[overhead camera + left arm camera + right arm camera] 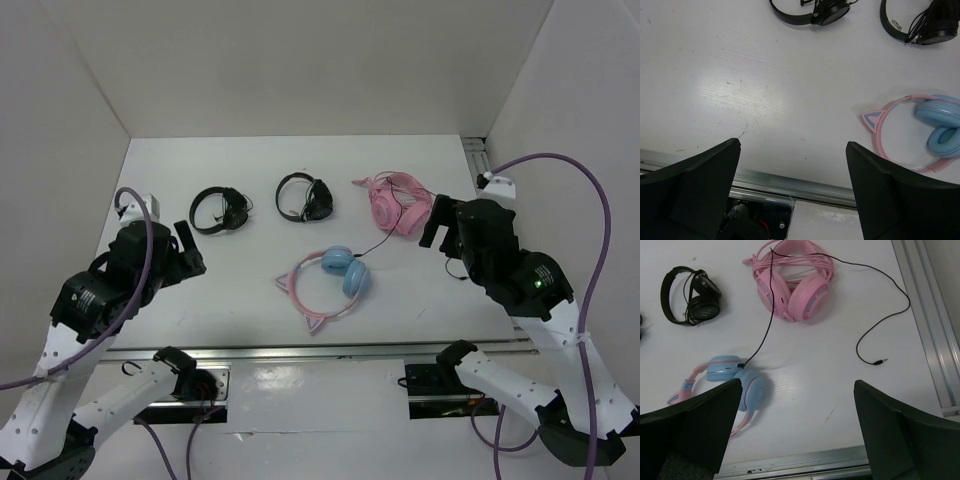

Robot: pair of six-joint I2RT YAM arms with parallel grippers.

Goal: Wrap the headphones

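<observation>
Jaws spread, left gripper [190, 249] and right gripper [440, 228] hover flanking the headphones [346, 272].

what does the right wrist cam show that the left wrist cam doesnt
Only the right wrist view: the all-pink headset, and the thin black cable running from the blue headphones up over that headset and looping round to its loose plug.
Mainly the left wrist view: the farther-left black headphones, cut off at the top edge.
Both: the blue headphones on the table, and the other black headphones. Each view also has its own gripper, left gripper and right gripper, open and empty.
</observation>
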